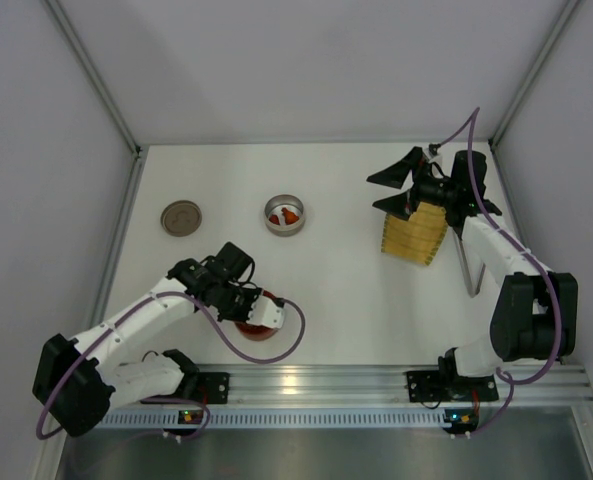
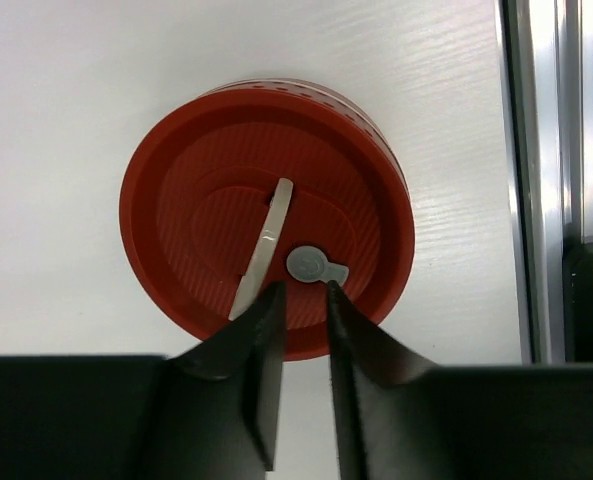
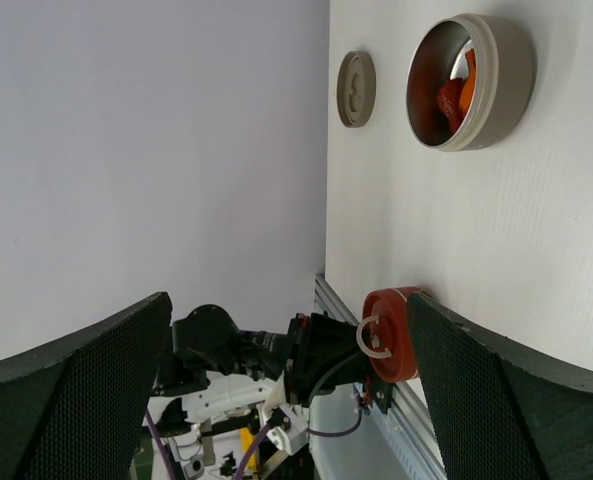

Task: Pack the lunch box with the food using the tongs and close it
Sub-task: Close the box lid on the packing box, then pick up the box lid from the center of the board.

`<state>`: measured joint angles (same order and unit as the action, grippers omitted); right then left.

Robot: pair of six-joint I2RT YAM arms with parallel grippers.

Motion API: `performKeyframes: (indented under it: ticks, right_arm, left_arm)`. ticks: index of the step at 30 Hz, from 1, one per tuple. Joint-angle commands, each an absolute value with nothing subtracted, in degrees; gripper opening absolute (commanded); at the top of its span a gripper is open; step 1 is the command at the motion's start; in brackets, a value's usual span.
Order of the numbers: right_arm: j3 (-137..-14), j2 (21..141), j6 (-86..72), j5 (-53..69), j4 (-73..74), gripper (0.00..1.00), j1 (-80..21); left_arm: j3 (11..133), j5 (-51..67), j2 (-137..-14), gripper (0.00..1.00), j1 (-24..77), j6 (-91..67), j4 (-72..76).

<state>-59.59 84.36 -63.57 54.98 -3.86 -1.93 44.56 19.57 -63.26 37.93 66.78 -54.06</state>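
The lunch box [image 1: 285, 228] is a round metal tin at mid-table, also in the right wrist view [image 3: 511, 75]. Red and orange food [image 1: 289, 213] [image 3: 450, 97] lies inside it. A red round lid [image 1: 254, 330] [image 2: 206, 170] with a pale loop handle [image 2: 266, 245] lies near the front edge. My left gripper [image 1: 259, 312] [image 2: 303, 292] hovers at the lid's near side, jaws a narrow gap apart with nothing between them. The handle passes just left of the left fingertip. My right gripper [image 1: 401, 190] [image 3: 286, 390] stands wide open over the yellow woven tray [image 1: 414, 235]. The slim grey tongs [image 1: 466, 268] lie right of the tray.
A tan round disc [image 1: 181, 217] [image 3: 356, 88] lies left of the tin. The metal rail [image 1: 376, 380] [image 2: 541, 180] runs along the front edge, close to the red lid. Grey walls enclose the table on three sides.
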Motion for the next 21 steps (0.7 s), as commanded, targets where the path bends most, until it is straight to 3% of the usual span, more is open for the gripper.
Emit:
performKeyframes:
  ticks: [1, 10, 12, 16, 21]
  right_arm:
    - [-59.5, 82.5, -62.6, 55.5, -7.4, 0.99, -0.9]
    - [-59.4, 82.5, -62.6, 55.4, -7.6, 0.99, -1.0]
    - [-59.5, 82.5, -62.5, 55.5, -7.5, 0.99, -0.9]
    - [-60.6, 82.7, -59.8, 55.4, -5.3, 0.99, -0.9]
    - [-64.6, 83.1, -50.9, 52.9, 2.4, 0.99, -0.8]
  left_arm:
    - [44.6, 20.1, -62.6, 0.30, 38.0, 66.3, -51.1]
    - [44.6, 20.1, -62.7, 0.73, 38.0, 64.8, -48.4]
    - [45.6, 20.6, -62.8, 0.74, 37.9, 62.5, -47.8]
    - [51.2, 22.8, -64.3, 0.66, 34.2, 53.0, -45.2]
    - [61.2, 17.9, -75.3, 0.68, 21.8, 37.7, -39.4]
